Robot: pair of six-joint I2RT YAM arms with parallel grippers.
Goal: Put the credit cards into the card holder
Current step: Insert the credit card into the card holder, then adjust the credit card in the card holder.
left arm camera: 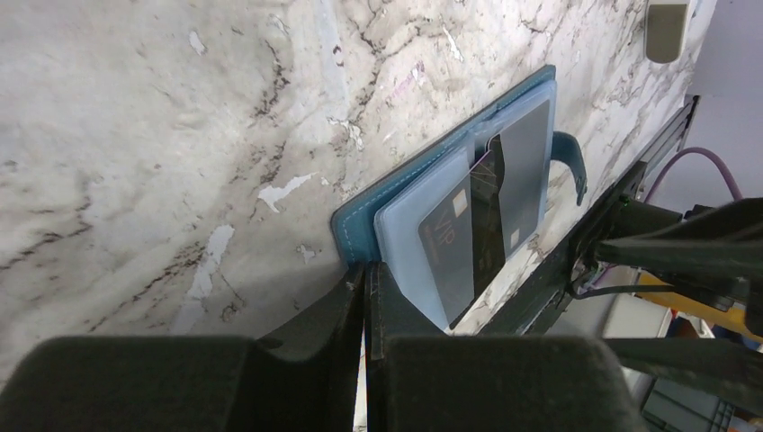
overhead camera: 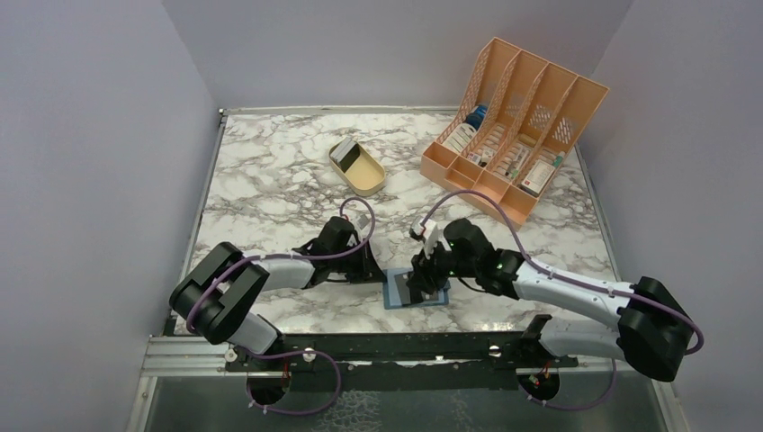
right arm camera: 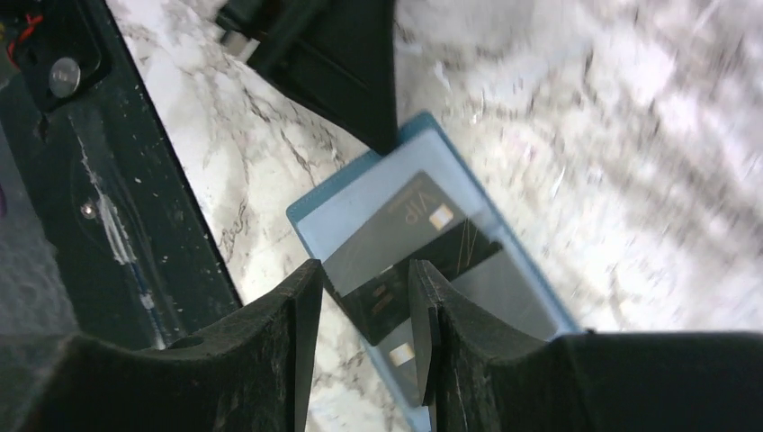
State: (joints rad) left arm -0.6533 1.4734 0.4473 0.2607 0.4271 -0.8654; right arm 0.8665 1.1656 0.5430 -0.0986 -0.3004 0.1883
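- The left hand [left arm camera: 366,272] lies low on the marble desk [overhead camera: 270,180], reaching in from the left. Its fingers are pressed together with only a thin slit between them. The tips touch the near teal edge of the card holder; whether they pinch that edge cannot be told.
- The tan tray [overhead camera: 367,171] sits farther back on the desk, well apart from both arms. A small dark-and-pale flat item lies at its far-left end, too small to identify.
- The card holder [left arm camera: 405,229] lies open and flat near the front edge of the desk, between the two hands, pale blue pockets up and the darker teal back showing as a border. Its strap [left arm camera: 569,162] curls out on the far side.
- A black card marked VIP [left arm camera: 447,245] lies on the nearer pocket face, and a second dark card [left arm camera: 529,162] on the farther face.
- The right hand [right arm camera: 364,270] hangs directly over the holder, fingers partly spread. A dark card shows through the gap between them, but it lies in the holder below; the hand holds nothing.
- The orange rack [overhead camera: 540,99] stands at the far right corner, its slots holding small boxes and papers.
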